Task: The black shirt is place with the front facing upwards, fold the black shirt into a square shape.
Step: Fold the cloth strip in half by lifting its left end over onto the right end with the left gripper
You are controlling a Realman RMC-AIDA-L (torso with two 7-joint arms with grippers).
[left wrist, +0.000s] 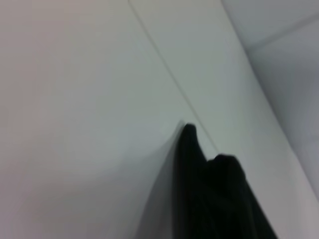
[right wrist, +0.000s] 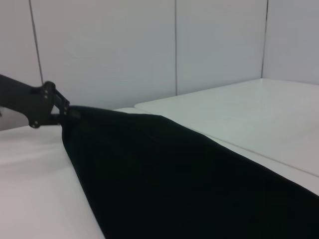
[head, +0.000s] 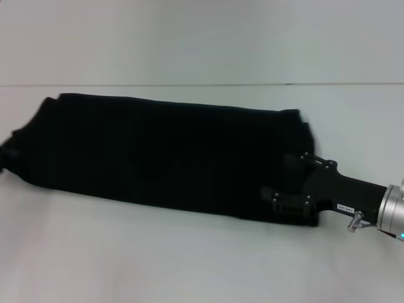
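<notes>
I note the right gripper (head: 287,203) on the black shirt's (head: 164,151) end, left gripper (right wrist: 55,110) opposite; left grips it, right is open.

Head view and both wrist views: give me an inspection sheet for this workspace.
Surface: white table, a seam line across its far part.
Job's things: black shirt folded into a long band lying across the table; no lettering visible.
Clutter: nothing seen.
Grippers: right end effector at the band's right end; left end effector at the band's left end, seen in the right wrist view.
Cables: nothing seen.
Surroundings: pale panelled wall behind the table.
</notes>
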